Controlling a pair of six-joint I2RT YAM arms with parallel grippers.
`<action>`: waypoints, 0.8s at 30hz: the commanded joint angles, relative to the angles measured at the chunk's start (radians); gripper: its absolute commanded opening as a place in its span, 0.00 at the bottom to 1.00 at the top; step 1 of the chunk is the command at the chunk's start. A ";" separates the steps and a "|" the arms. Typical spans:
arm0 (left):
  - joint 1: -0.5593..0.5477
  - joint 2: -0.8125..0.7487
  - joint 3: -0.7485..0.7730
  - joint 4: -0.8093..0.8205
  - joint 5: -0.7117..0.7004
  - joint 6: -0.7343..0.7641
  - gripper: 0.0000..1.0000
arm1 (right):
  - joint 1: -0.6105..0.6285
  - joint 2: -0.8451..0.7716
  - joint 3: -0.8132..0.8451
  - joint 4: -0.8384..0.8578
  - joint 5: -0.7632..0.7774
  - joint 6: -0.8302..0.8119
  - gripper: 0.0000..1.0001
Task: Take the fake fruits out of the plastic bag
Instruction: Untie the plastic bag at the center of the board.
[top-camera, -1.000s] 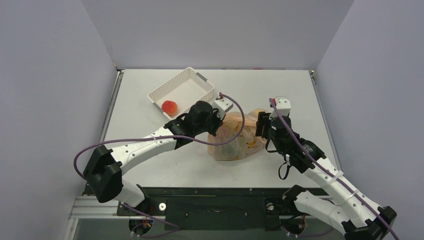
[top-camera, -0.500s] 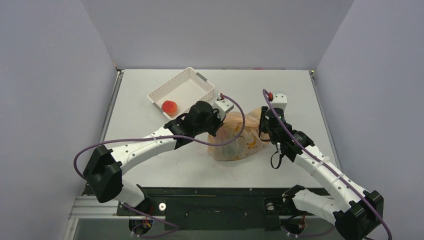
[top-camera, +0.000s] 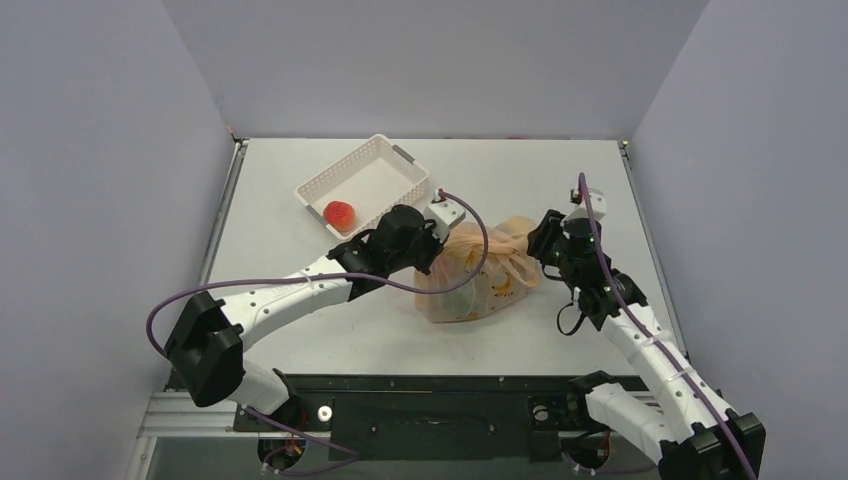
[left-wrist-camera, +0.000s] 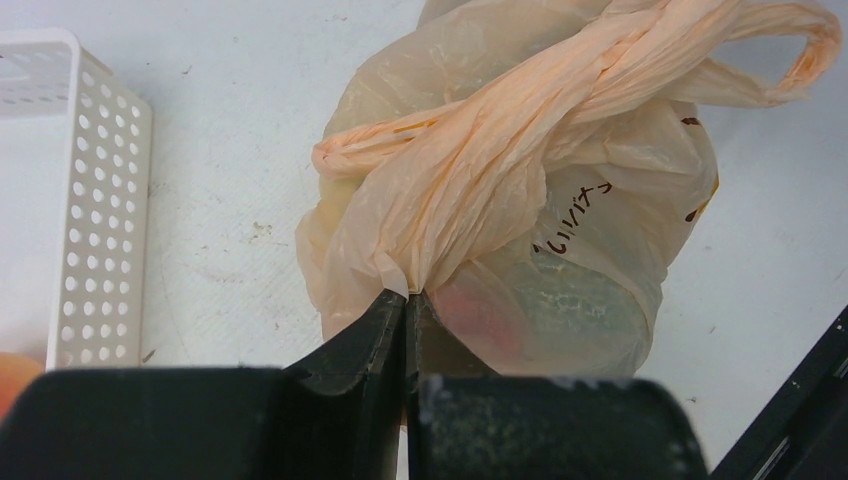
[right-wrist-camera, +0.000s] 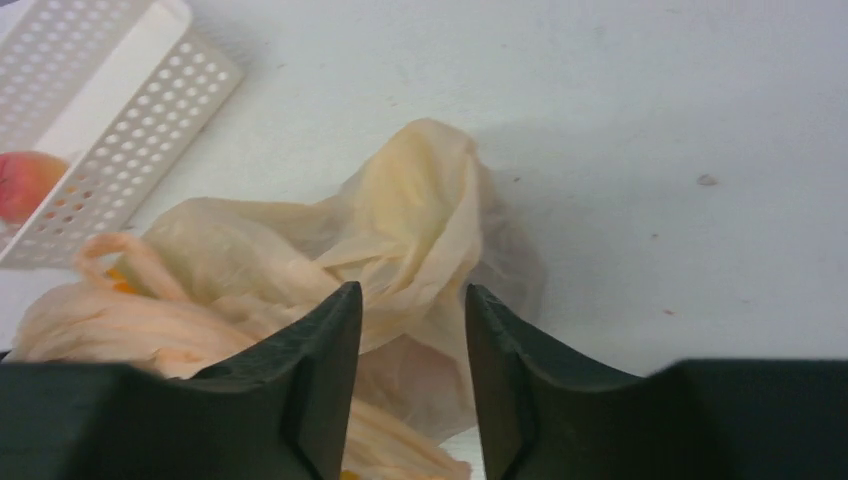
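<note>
The pale-orange plastic bag (top-camera: 478, 275) lies crumpled at mid-table, its loop handles (top-camera: 515, 262) spread to the right. Fake fruits show only dimly through the film: a red blur (left-wrist-camera: 478, 312) and a greenish shape (left-wrist-camera: 570, 300) in the left wrist view, yellow bits (top-camera: 505, 290) from above. My left gripper (left-wrist-camera: 407, 294) is shut on a gathered fold of the bag (left-wrist-camera: 520, 180) at its left side. My right gripper (right-wrist-camera: 412, 292) is open, its fingers (right-wrist-camera: 330, 330) hovering over the bag's right end (right-wrist-camera: 420, 220), holding nothing.
A white latticed basket (top-camera: 410, 178) stands at the back left with an orange-pink peach (top-camera: 339, 213) inside; it also shows in the wrist views (left-wrist-camera: 100, 230) (right-wrist-camera: 120, 110). The left arm (top-camera: 300, 290) lies across the near left of the table.
My right gripper still hovers over the bag's right end. The bag's handles now lie spread out toward it. My left gripper has kept its pinch on the bag.
</note>
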 joint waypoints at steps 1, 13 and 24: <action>-0.005 -0.034 0.007 0.038 0.031 0.010 0.00 | 0.060 -0.057 -0.007 0.078 -0.175 -0.040 0.46; -0.014 -0.008 0.014 0.033 0.107 0.022 0.00 | 0.225 0.056 0.027 0.087 0.045 -0.016 0.72; -0.028 -0.021 -0.007 0.067 0.120 -0.001 0.00 | 0.066 0.162 0.051 0.085 0.048 0.213 0.00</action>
